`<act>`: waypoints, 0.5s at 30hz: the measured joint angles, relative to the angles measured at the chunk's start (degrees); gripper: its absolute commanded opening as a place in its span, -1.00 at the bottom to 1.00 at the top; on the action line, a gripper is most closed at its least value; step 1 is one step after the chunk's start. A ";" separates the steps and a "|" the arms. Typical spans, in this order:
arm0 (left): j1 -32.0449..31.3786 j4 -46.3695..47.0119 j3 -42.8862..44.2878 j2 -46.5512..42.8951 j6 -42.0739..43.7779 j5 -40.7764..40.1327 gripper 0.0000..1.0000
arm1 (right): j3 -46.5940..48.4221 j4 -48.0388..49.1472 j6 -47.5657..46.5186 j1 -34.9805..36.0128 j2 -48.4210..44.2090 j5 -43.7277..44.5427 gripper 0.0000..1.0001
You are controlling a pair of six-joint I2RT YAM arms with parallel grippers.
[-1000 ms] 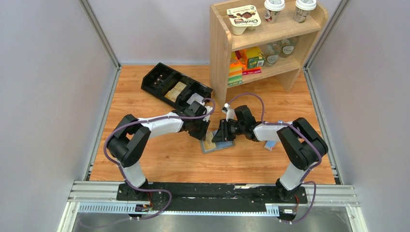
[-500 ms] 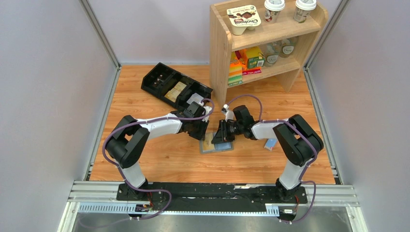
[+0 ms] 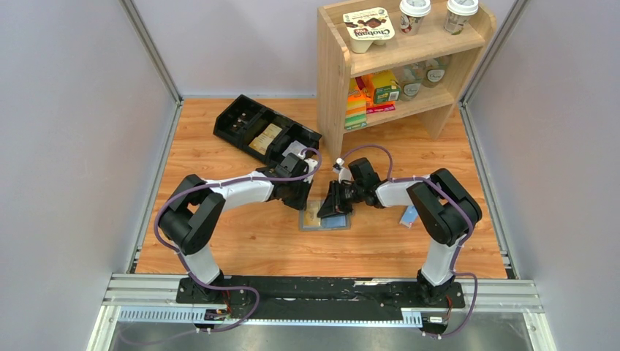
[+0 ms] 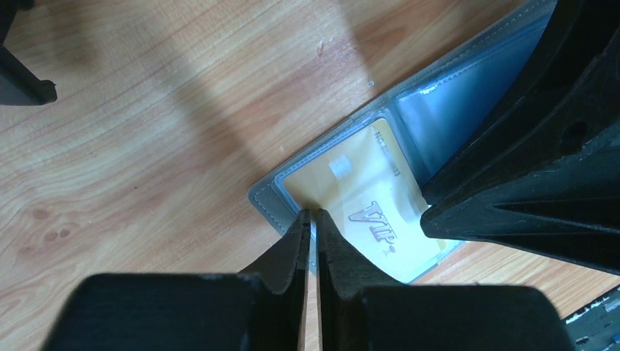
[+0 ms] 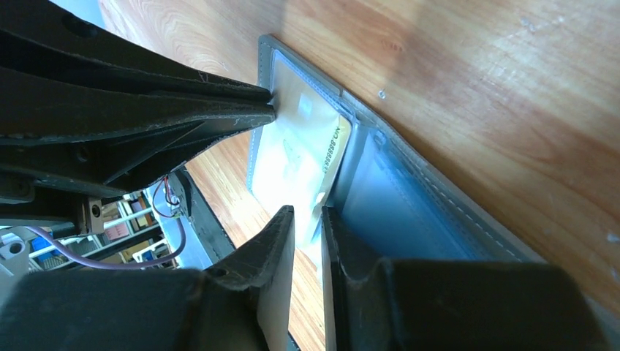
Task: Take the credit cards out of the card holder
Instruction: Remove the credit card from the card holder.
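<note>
card holder [image 4: 453, 110] lies open flat on the tabletop [image 3: 241, 241], tan credit card [image 4: 365, 197] inside one clear sleeve; left hand [image 4: 311, 213], closed to a slit, presses its outer corner, apparently pinning it, while right hand [image 5: 308, 212] closes on the card's fold-side edge, likely to draw it out.

The wooden table [image 3: 219, 241] carries a black tray [image 3: 248, 128], a shelf unit [image 3: 333, 95], the open card holder [image 3: 325, 221] and a blue-and-white packet [image 3: 409, 215].
</note>
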 measured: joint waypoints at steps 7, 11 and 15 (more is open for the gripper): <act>0.13 0.17 -0.13 -0.13 -0.04 -0.42 -1.00 | -0.79 1.16 1.97 0.00 -0.07 0.92 -0.96; 0.13 0.20 -0.15 -0.13 -0.07 -0.74 -1.00 | -0.79 0.66 2.36 0.00 -0.09 1.92 -1.00; 0.09 0.17 -0.15 -0.15 -0.31 -1.09 -1.00 | -0.68 -0.70 2.29 0.00 -1.49 4.98 -0.87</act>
